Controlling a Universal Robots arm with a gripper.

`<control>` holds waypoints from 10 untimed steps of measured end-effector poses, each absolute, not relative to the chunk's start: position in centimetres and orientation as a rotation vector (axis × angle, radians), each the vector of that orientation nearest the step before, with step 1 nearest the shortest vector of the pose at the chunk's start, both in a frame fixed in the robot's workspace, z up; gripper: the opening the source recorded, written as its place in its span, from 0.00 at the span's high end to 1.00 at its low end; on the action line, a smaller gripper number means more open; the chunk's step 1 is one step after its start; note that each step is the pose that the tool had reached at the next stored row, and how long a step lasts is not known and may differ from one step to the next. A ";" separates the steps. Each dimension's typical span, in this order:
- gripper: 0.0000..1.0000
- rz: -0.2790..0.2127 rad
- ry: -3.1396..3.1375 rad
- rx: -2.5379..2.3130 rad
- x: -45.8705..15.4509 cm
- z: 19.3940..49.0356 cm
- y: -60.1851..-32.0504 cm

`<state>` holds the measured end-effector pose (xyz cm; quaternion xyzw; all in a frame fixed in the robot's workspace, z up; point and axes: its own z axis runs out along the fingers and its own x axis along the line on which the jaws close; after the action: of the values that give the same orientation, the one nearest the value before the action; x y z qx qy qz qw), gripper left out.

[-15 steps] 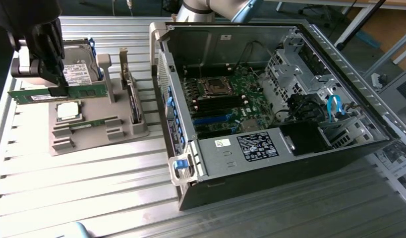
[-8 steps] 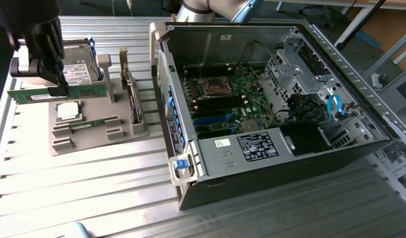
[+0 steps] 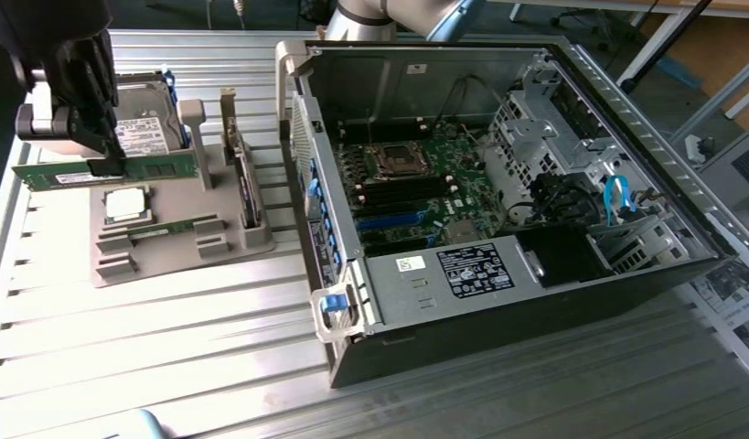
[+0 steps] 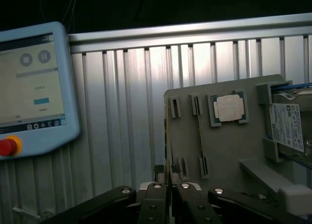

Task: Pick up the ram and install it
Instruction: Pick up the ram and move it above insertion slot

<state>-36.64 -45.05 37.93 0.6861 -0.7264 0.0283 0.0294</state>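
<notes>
Green and thin, the ram (image 3: 57,176) sits at the exterior view's far left. It is held level with its long edge flat, and one end reaches out over the table (image 3: 166,320). The black pincer (image 3: 106,165) comes down on it from above and is closed almost fully, its fingers pinching the board near its middle. The ram is not seated in any slot. It hangs just beside the near-left corner of the grey holder (image 3: 228,242).

A square silver processor (image 3: 124,203) lies flat in a recess on the holder. Below it a second green stick (image 3: 165,230) rests in a groove. Behind them a hard drive (image 3: 148,133) with a white label lies flat in its bracket.

Further to the exterior view's right, an open computer case (image 3: 497,311) lies on its side on the ribbed aluminium table. Its motherboard (image 3: 411,183) is exposed, with rows of black and blue slots near the middle. A blue cable (image 3: 615,197) loops inside the case toward the right.

In the wrist view a pale blue teach pendant (image 4: 29,83) with a red stop button (image 4: 7,146) lies on the table, well apart from the holder. The closed fingers meet at the frame's edge.
</notes>
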 end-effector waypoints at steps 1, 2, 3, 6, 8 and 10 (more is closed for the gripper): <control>0.86 0.087 -2.240 2.116 -36.6 38.0 -45.1; 0.86 0.087 -2.241 2.115 -36.6 38.0 -45.1; 0.86 0.087 -2.241 2.115 -36.6 38.1 -45.1; 0.86 0.087 -2.242 2.114 -36.6 38.2 -45.1; 0.86 0.088 -2.242 2.113 -36.6 38.3 -45.1; 0.86 0.088 -2.243 2.113 -36.6 38.3 -45.1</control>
<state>-36.64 -45.07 38.34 0.6851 -0.7273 0.0284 0.0295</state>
